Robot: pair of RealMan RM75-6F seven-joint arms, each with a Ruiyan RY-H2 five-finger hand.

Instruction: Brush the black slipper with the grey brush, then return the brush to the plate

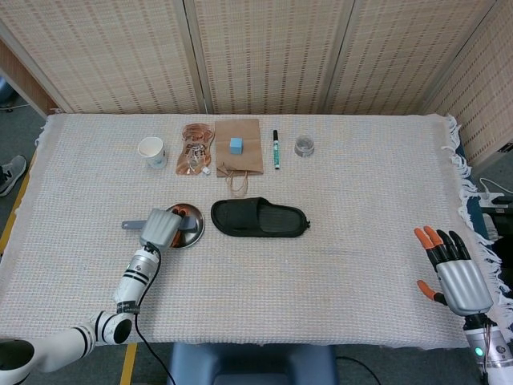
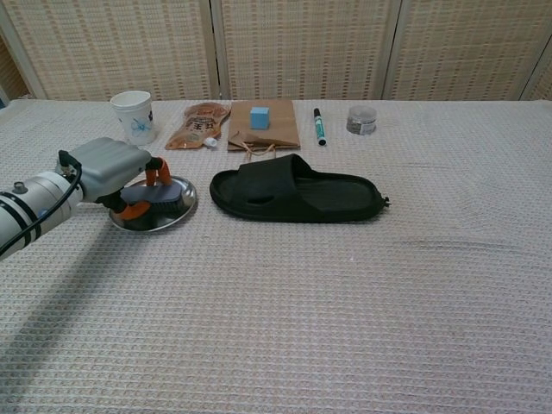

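Grey brush (image 2: pixel 162 196) under left hand (image 2: pixel 112 169); no writing legible.

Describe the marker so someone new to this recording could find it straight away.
Look along the far edge of the table, where small items sit in a row. The marker lies just right of the brown paper bag and left of the small jar. It is the only thin stick there, black with a green band.
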